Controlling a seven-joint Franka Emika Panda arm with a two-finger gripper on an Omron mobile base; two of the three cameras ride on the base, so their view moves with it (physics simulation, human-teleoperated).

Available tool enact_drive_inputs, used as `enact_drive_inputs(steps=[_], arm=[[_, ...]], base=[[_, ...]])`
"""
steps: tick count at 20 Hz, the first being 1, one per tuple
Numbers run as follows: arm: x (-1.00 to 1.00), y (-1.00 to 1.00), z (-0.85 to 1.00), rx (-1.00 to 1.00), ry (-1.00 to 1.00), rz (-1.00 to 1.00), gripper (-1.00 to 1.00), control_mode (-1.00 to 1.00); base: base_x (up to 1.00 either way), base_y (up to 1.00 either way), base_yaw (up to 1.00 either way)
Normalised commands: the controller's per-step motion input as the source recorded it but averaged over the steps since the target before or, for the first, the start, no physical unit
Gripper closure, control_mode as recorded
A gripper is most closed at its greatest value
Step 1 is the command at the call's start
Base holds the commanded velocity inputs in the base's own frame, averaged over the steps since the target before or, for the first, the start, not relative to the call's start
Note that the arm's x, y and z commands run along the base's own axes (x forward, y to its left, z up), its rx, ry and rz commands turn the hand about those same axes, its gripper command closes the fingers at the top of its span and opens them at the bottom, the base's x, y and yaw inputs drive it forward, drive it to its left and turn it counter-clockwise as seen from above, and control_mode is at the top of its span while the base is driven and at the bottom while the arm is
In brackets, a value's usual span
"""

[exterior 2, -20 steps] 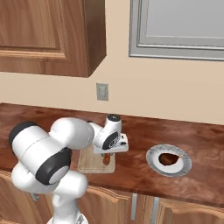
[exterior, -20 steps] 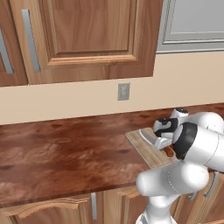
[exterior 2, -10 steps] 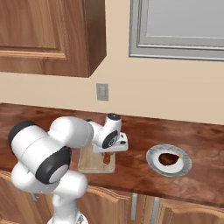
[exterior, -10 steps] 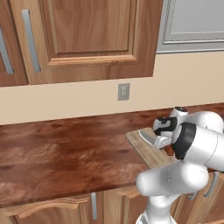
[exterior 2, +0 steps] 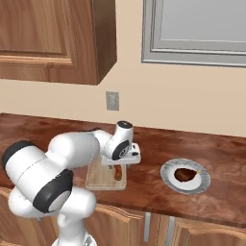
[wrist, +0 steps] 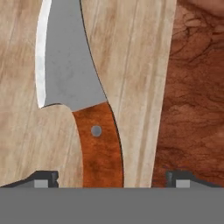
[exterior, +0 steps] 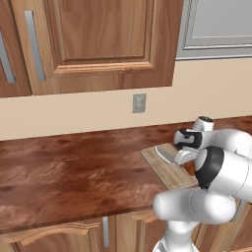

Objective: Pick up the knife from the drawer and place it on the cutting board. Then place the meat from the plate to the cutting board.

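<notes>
Knife lying on the cutting board, pincer spread above it.

Left base view: knife (exterior: 167, 153) on board (exterior: 169, 167) under pincer (exterior: 183, 156). Right base view: meat (exterior 2: 185, 174) on plate (exterior 2: 168, 179), right of pincer (exterior 2: 117, 168). Hand view: fingertips (wrist: 46, 179) wide apart, clear of the handle between them.

A beige wall (exterior: 88, 115) runs behind a long table (exterior: 74, 167) with a glossy reddish-brown wood-grain top. A small grey wall outlet (exterior: 139, 103) sits on the wall just above the table. Upper cabinets (exterior: 98, 39) of brown wood with raised panels hang above, one with a vertical grey handle (exterior: 34, 45). To their right is a pale grey framed panel (exterior 2: 197, 31), mounted high on the wall. Below the table's front edge are brown cabinet doors (exterior 2: 125, 226) with arched panels and short grey handles (exterior 2: 170, 231). The light is even and soft.
</notes>
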Motion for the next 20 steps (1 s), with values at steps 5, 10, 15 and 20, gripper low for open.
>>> enact_drive_inputs(steps=[5,10,15,20], arm=[[-0.10,-0.11,0.74,0.00,0.01,-0.03,-1.00,-1.00],[0.00,-0.36,0.83,-0.02,0.05,-0.23,-1.00,-1.00],[0.04,-0.47,0.42,-0.01,0.14,-0.56,-1.00,-1.00],[0.01,-0.63,0.05,0.00,0.09,-0.70,-1.00,-1.00]], base=[[0.00,0.00,0.00],[0.00,0.00,0.00],[0.00,0.00,0.00],[0.00,0.00,0.00]])
